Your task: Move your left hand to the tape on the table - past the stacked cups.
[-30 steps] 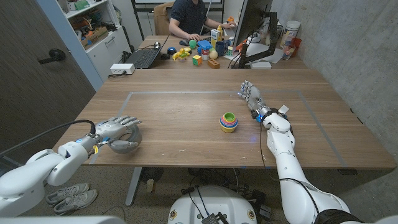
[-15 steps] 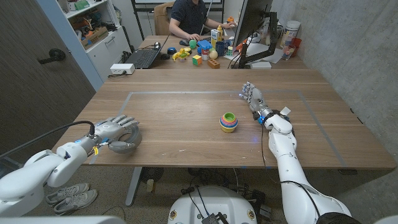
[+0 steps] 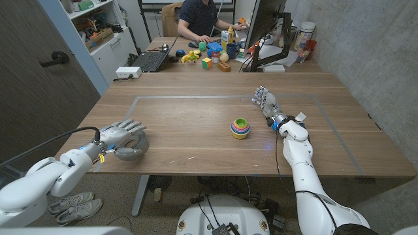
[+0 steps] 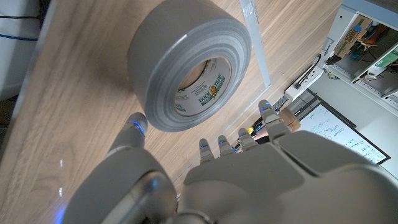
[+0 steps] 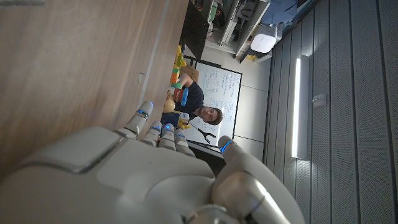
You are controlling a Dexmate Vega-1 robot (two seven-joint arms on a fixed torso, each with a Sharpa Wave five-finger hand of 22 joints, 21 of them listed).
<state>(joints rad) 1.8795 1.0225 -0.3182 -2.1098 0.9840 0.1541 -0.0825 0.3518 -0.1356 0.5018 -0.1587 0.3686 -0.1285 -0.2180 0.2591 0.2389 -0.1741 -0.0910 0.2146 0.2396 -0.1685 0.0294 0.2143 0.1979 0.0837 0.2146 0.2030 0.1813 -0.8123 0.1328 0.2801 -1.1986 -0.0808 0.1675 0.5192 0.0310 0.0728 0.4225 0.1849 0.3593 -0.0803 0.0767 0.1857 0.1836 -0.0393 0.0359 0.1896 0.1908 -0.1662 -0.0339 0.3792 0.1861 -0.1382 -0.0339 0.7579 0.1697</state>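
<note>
Head view first: our left hand [image 3: 124, 135] hovers over the grey tape [image 3: 130, 153] near the table's [image 3: 196, 117] left front edge, fingers spread, gripping nothing; the hand hides part of the roll. Left wrist view shows the tape [image 4: 189, 71] clearly (label half readable). The stacked cups [image 3: 240, 128] sit well apart, mid-table. Our right hand [image 3: 266, 102] stands open beyond them.

Wooden table [image 3: 196, 124] with taped rectangle outline. Beyond it, second desk [image 3: 196, 62] carrying laptop [image 3: 151, 60], toys [image 3: 210, 53], monitor [image 3: 266, 29]; person [image 3: 202, 19] seated there. Dark door [image 3: 39, 72], white shelving [image 3: 98, 29], grey panelled wall [image 3: 366, 59]. Shoes [image 3: 75, 207] on floor.
</note>
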